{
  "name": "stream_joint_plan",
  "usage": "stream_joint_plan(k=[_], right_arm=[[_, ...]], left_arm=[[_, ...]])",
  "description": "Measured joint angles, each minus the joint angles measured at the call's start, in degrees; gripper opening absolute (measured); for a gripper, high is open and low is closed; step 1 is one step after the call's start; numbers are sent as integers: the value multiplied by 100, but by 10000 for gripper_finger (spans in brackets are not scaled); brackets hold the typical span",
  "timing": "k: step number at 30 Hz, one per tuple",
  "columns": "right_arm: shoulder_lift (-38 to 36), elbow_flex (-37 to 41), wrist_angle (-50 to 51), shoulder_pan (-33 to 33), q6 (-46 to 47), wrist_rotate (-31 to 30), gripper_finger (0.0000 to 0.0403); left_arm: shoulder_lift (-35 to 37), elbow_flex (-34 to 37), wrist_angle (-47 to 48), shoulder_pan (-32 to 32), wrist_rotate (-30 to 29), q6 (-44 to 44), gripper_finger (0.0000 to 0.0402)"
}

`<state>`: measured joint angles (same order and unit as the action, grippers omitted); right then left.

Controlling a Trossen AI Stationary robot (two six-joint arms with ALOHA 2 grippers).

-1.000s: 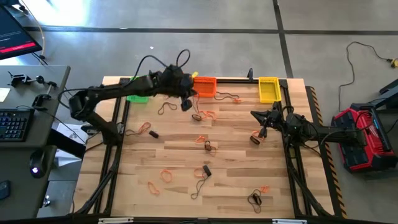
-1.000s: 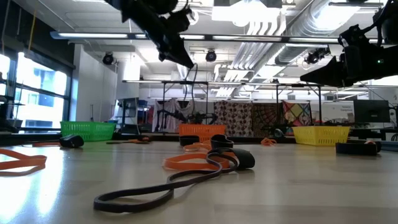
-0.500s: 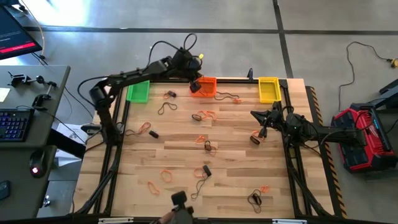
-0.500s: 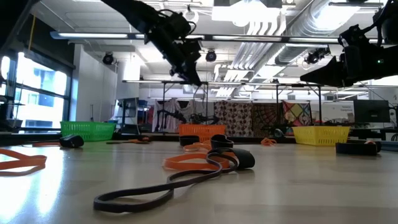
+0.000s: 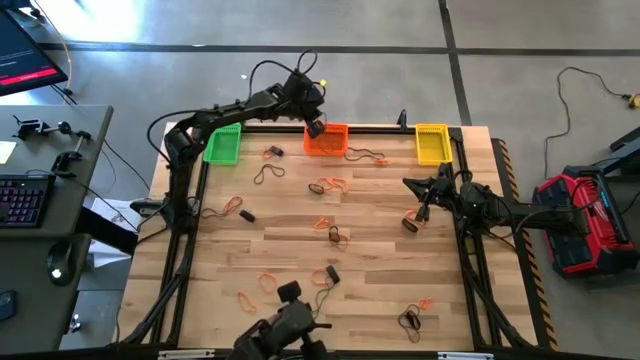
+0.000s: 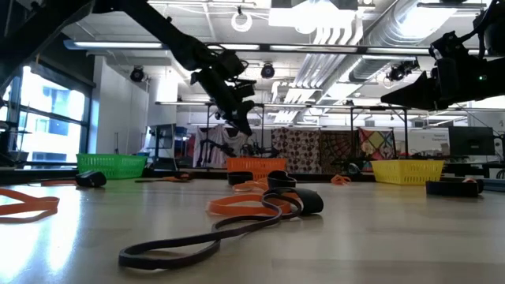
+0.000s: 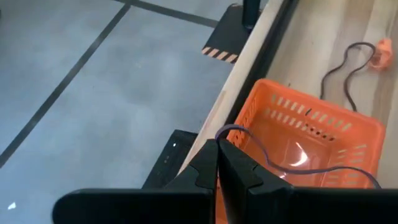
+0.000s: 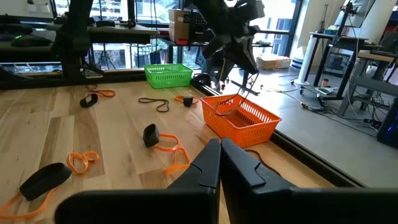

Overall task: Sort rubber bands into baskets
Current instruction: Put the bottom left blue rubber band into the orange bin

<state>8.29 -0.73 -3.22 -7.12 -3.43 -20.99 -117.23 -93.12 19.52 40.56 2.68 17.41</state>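
Clearly early days: the left gripper (image 5: 317, 128), pinched shut on a thin band (image 7: 292, 165), hangs over the orange basket (image 5: 326, 141), the right gripper (image 5: 413, 220) waits closed, and most rubber bands (image 5: 330, 228) lie scattered across the table (image 5: 380, 280).

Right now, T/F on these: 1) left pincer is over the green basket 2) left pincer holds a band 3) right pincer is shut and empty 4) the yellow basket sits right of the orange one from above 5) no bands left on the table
1) False. The left pincer hangs over the orange plastic mesh basket, not the green plastic mesh basket.
2) True. It is shut on a thin looped rubber band dangling above that basket.
3) True. The right pincer is shut, nothing in it.
4) True. The yellow plastic mesh basket sits to the right.
5) False. Many bands, such as an orange one, lie on the wooden table.
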Motion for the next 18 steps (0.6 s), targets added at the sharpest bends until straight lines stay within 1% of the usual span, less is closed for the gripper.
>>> stream_joint_plan(k=[8, 12, 18], right_arm=[[0, 0, -2, 0, 0, 2, 0], [0, 0, 0, 0, 0, 2, 0], [0, 0, -2, -1, 0, 0, 0]], left_arm=[[-17, -2, -368, 141, -9, 180, 0], [-17, -2, -401, 148, 304, 227, 0], [-17, 24, -367, 51, 443, 483, 0]])
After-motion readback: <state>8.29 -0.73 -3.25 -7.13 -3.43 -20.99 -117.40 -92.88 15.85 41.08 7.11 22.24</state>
